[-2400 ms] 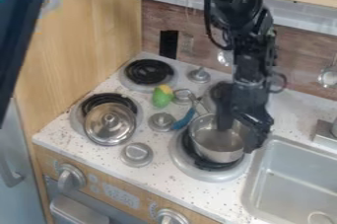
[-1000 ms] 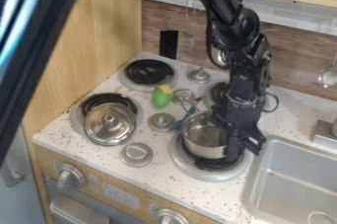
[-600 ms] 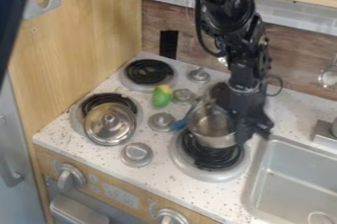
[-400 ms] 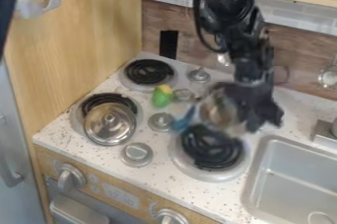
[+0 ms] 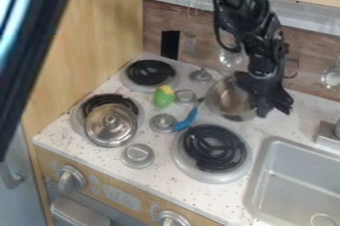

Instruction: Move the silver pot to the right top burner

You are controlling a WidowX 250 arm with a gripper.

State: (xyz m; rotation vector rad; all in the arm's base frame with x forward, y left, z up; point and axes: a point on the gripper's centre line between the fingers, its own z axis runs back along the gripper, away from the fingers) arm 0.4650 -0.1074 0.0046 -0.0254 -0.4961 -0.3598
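The silver pot [image 5: 229, 99] is over the right top burner, which it covers from sight. My gripper [image 5: 271, 108] is at the pot's right side, shut on its rim. Part of that rim is hidden behind the gripper. Whether the pot touches the burner, I cannot tell. Below it, the right front burner [image 5: 213, 148] is bare, with its black coil showing.
Left of the pot are a green and yellow toy [image 5: 162, 97] and a blue-handled utensil [image 5: 187, 120]. A silver lid [image 5: 111, 124] leans on the left front burner. Burner knobs [image 5: 138, 156] stand between. The sink [image 5: 298, 185] is at lower right.
The pot has moved off the right front burner, up and back in the view to the right top burner, together with my gripper. The blue-handled utensil has shifted slightly.
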